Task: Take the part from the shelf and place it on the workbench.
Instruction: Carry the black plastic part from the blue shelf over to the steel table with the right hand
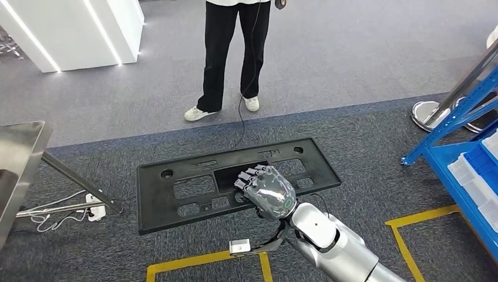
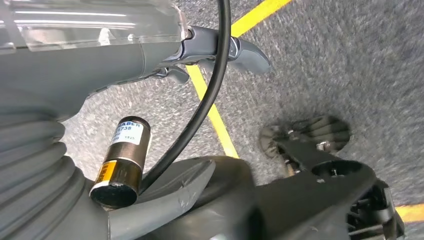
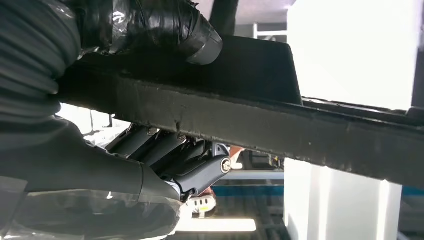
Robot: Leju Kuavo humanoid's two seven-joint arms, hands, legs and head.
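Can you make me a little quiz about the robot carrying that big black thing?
1. True or false: the right hand holds the flat black part.
2. What colour is the shelf frame at the right? A) red B) blue C) green
3. Fill in: a person in dark trousers and ____ shoes stands ahead of the robot.

Key: 1 true; 2 B; 3 white.
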